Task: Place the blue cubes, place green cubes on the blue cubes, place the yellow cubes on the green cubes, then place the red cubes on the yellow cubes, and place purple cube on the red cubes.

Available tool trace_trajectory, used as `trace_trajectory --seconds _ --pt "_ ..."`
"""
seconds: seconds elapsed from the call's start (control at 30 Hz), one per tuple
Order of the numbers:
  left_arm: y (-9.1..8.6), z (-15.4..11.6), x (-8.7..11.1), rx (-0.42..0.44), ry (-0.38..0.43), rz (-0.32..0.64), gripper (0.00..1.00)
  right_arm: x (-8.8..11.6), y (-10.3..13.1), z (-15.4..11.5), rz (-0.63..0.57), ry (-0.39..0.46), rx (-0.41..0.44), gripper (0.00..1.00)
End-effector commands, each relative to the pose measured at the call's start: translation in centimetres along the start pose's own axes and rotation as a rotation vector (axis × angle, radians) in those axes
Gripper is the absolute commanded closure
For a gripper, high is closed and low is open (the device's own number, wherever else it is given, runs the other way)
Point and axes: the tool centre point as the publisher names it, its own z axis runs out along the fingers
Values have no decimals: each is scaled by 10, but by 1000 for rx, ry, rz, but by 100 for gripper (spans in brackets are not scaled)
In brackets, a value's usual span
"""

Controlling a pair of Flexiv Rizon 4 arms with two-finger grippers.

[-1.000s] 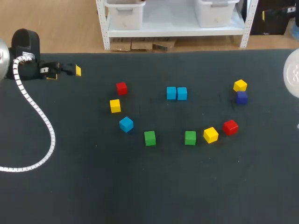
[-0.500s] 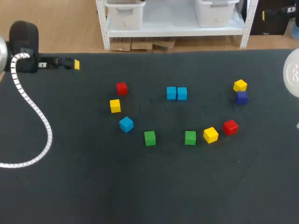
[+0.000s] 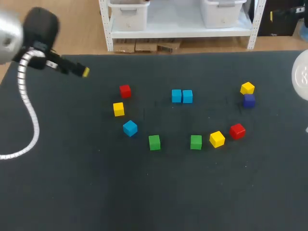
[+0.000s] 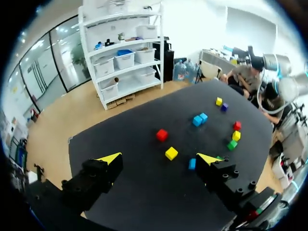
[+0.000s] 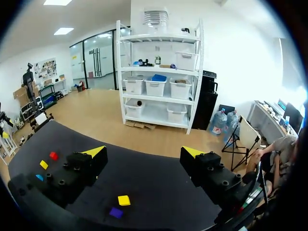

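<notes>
Cubes lie loosely spread on the dark table. Two blue cubes touch side by side at the middle; a third blue cube lies to the left, near a red cube and a yellow cube. Two green cubes sit nearer the front. At the right are a yellow cube, a red cube, another yellow cube and the purple cube. My left gripper hangs open and empty at the far left corner. My right gripper is open and empty, beyond the table's far right corner.
A white corrugated cable trails from my left arm over the table's left side. Part of my right arm shows at the right edge. The dark tabletop stretches bare in front of the cubes.
My left arm has swung up and a little to the right, its gripper now slanting toward the cubes. No cube has moved.
</notes>
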Motion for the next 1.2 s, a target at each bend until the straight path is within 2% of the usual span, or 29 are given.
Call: trace_trajectory --seconds 0.03,0.2,0.33,0.5,0.63,0.8,0.93,1.2 --pt "-18 23 -10 -114 200 74 0 0 -1 0 -1 0 -2 0" --pt "-30 46 -3 -147 267 123 0 0 -1 0 -1 0 -2 0" --pt "-37 61 4 -131 312 37 0 0 -1 0 -1 0 -2 0" --pt "-55 79 19 -71 361 -67 0 0 -1 0 -1 0 -2 0" --pt "-65 83 26 -57 379 -31 0 0 -1 0 -1 0 -2 0" --pt "-64 86 34 -60 402 -8 0 0 -1 0 -1 0 -2 0" --pt "-64 89 32 -45 371 -4 0 0 -1 0 -1 0 -2 0" --pt "-79 118 44 44 401 -2 0 0 -1 0 -1 0 -2 0"
